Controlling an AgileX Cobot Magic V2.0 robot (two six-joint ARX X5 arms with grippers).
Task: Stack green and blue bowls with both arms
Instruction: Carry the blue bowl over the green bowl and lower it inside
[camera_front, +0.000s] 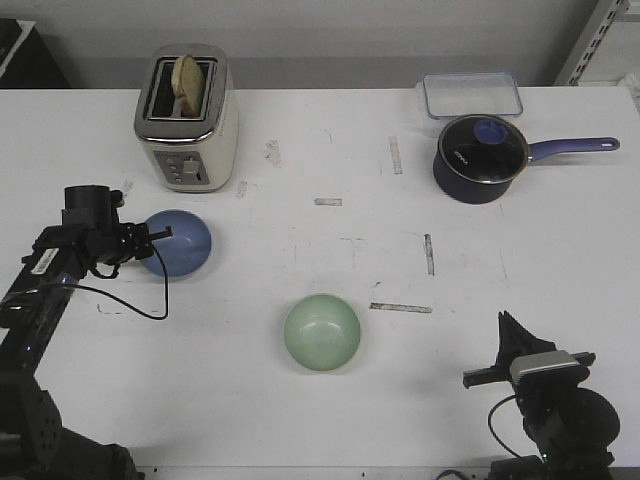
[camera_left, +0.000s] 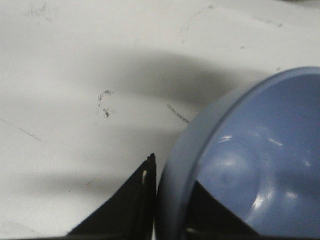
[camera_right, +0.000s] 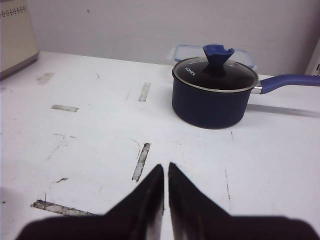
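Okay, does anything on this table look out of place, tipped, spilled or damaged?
Nothing spilled or tipped. The white tabletop is scuffed with worn tape marks. The periwinkle blue ceramic bowl and pale green ceramic bowl are upright.

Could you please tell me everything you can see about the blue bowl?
The blue bowl is a small, round, glossy bowl, ceramic by its look, in soft periwinkle. It is empty and is held just above the white table in front of the toaster, left of the green bowl and apart from it. The left gripper straddles its left rim: the left wrist view shows one finger outside the wall and the other inside the bowl.
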